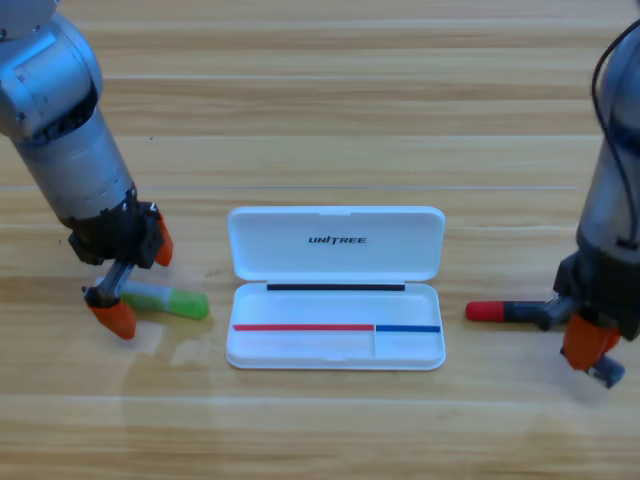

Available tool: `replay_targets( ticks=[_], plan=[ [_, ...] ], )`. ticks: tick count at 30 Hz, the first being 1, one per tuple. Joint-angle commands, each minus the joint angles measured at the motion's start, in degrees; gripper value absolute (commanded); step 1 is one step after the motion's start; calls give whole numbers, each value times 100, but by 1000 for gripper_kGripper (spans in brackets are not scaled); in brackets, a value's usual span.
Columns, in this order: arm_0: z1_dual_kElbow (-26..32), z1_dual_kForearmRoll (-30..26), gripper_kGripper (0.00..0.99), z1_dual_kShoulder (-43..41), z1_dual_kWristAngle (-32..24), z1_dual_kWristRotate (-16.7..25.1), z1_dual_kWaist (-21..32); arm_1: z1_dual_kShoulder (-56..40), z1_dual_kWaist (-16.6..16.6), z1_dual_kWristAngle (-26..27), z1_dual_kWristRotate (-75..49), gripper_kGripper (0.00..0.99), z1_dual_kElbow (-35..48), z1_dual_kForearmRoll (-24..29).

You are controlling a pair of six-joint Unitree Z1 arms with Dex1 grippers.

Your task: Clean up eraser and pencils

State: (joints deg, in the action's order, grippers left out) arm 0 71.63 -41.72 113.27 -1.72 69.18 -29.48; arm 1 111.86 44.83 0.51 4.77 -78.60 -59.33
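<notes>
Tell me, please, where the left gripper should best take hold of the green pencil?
Grip the green pencil at mid-barrel, coming from above with jaws across its width. It lies flat left of the white case; the left gripper already straddles its paler end.

A single fixed camera looks down from above onto the wooden table (320, 90), tilted slightly so the far edge lies toward the top. It sits fairly near, framing the open white case (336, 285) at centre, with both arms entering from the upper corners.
</notes>
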Motion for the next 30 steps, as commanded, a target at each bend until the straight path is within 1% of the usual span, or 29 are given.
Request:
replay_targets(
  ticks=[1, 3, 6, 8, 10, 15, 21, 24, 26, 30],
  plan=[
    [-105, 146, 902, 292, -57, 69, 126, -50, 52, 230, -1717, 0, -419, -615],
    [-123, 182, 893, 301, -48, 69, 126, 55, 105, 441, -2631, 0, -630, -835],
    [-149, 226, 888, 301, -48, 60, 126, 301, 245, 537, -3641, 0, -947, -1125],
    [-176, 287, 871, 301, -30, 52, 126, 503, 342, 388, -4002, 0, -1166, -1151],
    [-228, 349, 861, 318, -13, 43, 126, 706, 456, 230, -4116, 0, -1421, -1151],
    [-343, 489, 842, 380, 23, 25, 126, 1233, 667, 230, -4151, 0, -2080, -1151],
    [-395, 542, 805, 441, 66, 25, 118, 1576, 834, 230, -4274, 0, -2564, -1151],
    [-413, 551, 778, 459, 75, 25, 118, 1716, 852, 230, -4362, 0, -2766, -1151],
    [-422, 568, 744, 468, 84, 25, 118, 1813, 869, 221, -4397, 0, -2889, -1151],
    [-422, 586, 597, 468, 128, 25, 118, 2006, 904, 212, -4406, 0, -3135, -1151]
  ],
)
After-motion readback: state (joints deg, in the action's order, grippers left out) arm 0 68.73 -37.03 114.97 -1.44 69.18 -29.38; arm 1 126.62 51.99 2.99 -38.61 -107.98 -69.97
